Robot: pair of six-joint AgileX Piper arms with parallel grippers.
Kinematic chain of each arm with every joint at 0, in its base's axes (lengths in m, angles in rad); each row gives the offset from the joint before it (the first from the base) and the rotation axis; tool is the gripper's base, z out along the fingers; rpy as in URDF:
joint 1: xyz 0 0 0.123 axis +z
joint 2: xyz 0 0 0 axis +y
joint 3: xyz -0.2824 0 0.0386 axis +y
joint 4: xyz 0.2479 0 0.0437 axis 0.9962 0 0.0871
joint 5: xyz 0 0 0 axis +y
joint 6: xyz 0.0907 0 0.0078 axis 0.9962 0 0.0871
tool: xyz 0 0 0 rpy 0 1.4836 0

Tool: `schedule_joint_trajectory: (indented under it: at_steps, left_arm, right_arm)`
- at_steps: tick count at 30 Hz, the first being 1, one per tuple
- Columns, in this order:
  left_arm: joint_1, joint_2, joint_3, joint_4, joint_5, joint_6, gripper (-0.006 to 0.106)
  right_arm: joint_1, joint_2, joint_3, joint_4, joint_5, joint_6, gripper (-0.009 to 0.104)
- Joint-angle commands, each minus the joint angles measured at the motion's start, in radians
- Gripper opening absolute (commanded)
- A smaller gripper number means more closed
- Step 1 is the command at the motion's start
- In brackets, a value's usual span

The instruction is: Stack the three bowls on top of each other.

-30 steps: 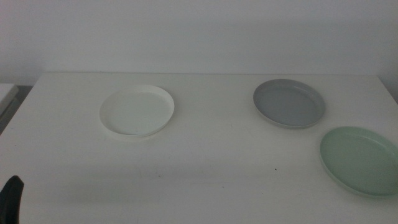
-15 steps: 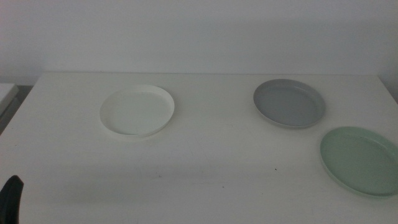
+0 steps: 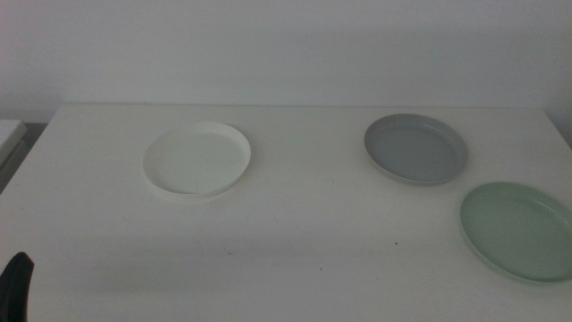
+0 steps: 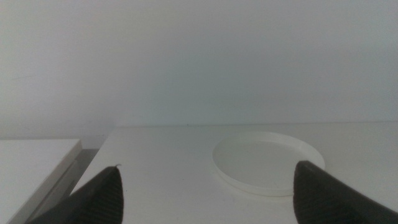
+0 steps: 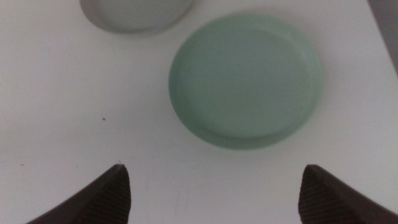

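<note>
Your three bowls sit apart on the table [image 3: 295,241]: white bowl [image 3: 197,159] left, grey bowl [image 3: 416,148] right, mint bowl [image 3: 517,230] just beside it. Left gripper [image 4: 208,193] waits wide open facing white; right gripper [image 5: 214,193] hovers wide open over mint.

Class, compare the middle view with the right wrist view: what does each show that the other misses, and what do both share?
Only the middle view shows the white bowl, apart from the other two, and the left gripper waiting at the bottom edge. Only the right wrist view shows the right gripper, its jaws wide open above the table. Both show the mint green bowl and the grey bowl, side by side, unstacked.
</note>
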Motion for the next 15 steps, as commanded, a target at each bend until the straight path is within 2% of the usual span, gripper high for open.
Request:
schedule_joint_trajectory:
  at_steps: [1, 3, 6, 8, 11, 15]
  left_arm:
    - [0.0, -0.003, 0.0, 0.009, -0.009, 0.0, 0.094]
    - [0.0, -0.003, 0.0, 0.009, -0.009, 0.0, 0.094]
    - [0.0, -0.003, 0.0, 0.021, -0.009, 0.0, 0.094]
    - [0.0, -0.003, 0.0, 0.025, -0.009, 0.0, 0.094]
    - [0.0, -0.003, 0.0, 0.025, -0.009, 0.0, 0.094]
    - [0.0, -0.003, 0.0, 0.025, -0.009, 0.0, 0.094]
  right_arm:
    - [-0.005, 0.038, -0.014, -0.021, 0.014, 0.042, 0.093]
    - [-0.005, 0.093, -0.045, -0.054, 0.057, 0.091, 0.093]
    - [-0.005, 0.207, -0.112, -0.08, 0.106, 0.071, 0.093]
    - [-0.005, 0.296, -0.161, -0.124, 0.128, 0.068, 0.093]
    - [-0.055, 0.427, -0.207, -0.183, 0.099, 0.049, 0.092]
    - [-0.174, 0.592, -0.236, -0.156, 0.027, -0.004, 0.087]
